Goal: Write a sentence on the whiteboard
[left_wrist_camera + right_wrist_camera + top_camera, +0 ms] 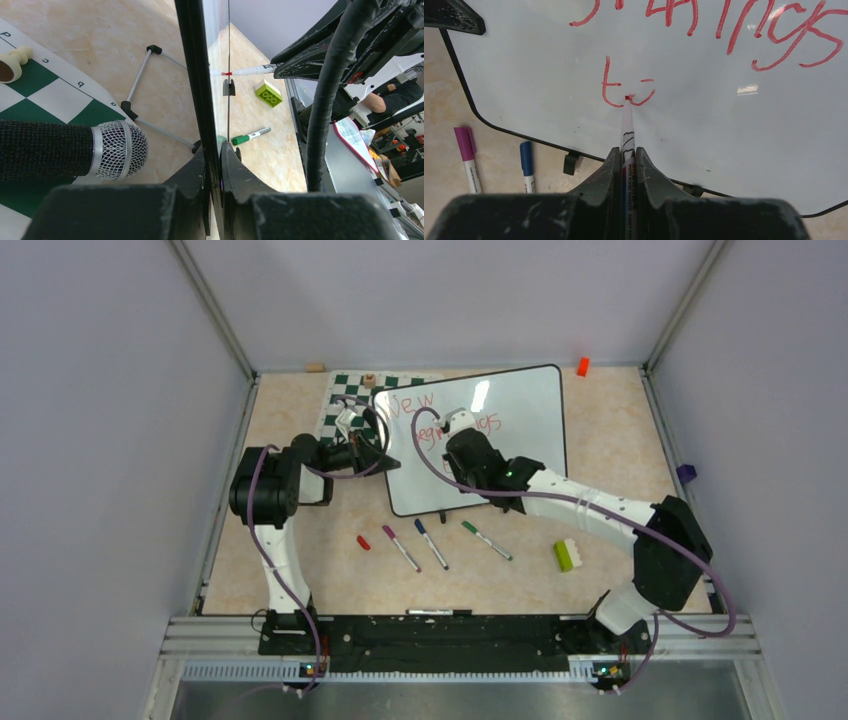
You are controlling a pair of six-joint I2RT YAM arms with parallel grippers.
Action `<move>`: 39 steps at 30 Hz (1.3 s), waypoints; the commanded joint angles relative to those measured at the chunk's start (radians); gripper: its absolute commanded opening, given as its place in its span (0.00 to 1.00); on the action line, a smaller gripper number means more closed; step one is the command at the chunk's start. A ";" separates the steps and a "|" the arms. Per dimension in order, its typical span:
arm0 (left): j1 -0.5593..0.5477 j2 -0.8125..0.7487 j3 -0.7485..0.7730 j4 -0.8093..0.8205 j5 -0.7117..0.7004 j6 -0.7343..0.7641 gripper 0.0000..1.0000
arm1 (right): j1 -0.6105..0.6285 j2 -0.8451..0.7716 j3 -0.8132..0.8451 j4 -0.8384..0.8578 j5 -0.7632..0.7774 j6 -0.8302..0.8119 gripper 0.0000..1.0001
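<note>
The whiteboard stands tilted on the table, with red writing on it. My left gripper is shut on its black left edge, one finger on each face. My right gripper is shut on a red marker. The marker tip touches the board at the third line, where a "t" and part of another letter show. Above it is the line ending "nings". The marker also shows in the left wrist view.
On the table in front of the board lie a red cap and pink, blue and green markers. A green-and-white brick lies to the right. A chess mat lies behind the left gripper. An orange block sits at the back.
</note>
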 commanded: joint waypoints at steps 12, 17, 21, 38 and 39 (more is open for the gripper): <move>0.006 -0.005 -0.015 0.118 0.058 0.155 0.00 | -0.037 0.018 0.065 0.030 0.029 -0.024 0.00; 0.006 -0.005 -0.016 0.118 0.057 0.157 0.00 | -0.046 0.011 0.066 0.030 0.031 -0.025 0.00; 0.006 -0.006 -0.016 0.117 0.057 0.158 0.00 | -0.050 0.003 0.061 0.028 0.033 -0.028 0.00; 0.006 -0.006 -0.016 0.118 0.057 0.157 0.00 | -0.070 -0.033 0.037 0.019 0.051 -0.023 0.00; 0.007 -0.006 -0.016 0.118 0.056 0.156 0.00 | -0.071 -0.034 0.035 0.018 0.053 -0.025 0.00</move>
